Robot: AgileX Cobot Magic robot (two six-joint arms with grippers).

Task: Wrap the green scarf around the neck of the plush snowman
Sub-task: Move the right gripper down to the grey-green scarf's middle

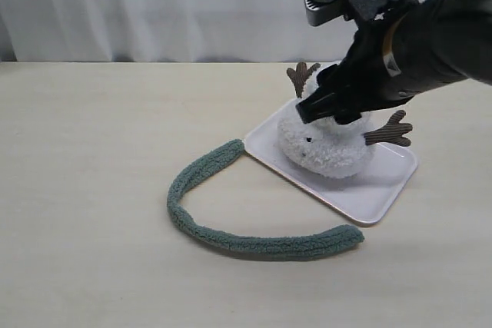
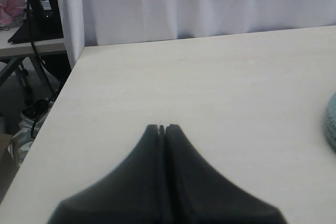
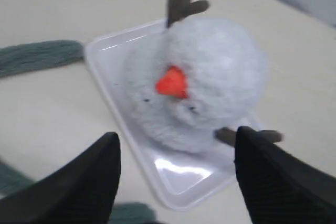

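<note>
The plush snowman (image 1: 327,147) lies on a white tray (image 1: 369,197), twig arms sticking out to the sides. In the right wrist view, the snowman (image 3: 210,77) shows its orange nose (image 3: 172,83). My right gripper (image 1: 327,105) hangs open just above the plush, one finger to each side and nothing held; the right wrist view shows the gripper (image 3: 176,137) with its jaws wide apart. The green scarf (image 1: 231,240) lies on the table in a C-shaped curve left of and in front of the tray, one end touching the tray's corner. My left gripper (image 2: 162,127) is shut and empty over bare table.
The tray (image 3: 189,177) sits at an angle on the pale wooden table (image 1: 92,151). A white curtain (image 1: 154,5) hangs behind the table. In the left wrist view, the table's edge (image 2: 58,98) borders a floor with cables, and a bit of scarf (image 2: 331,121) shows at the frame's edge.
</note>
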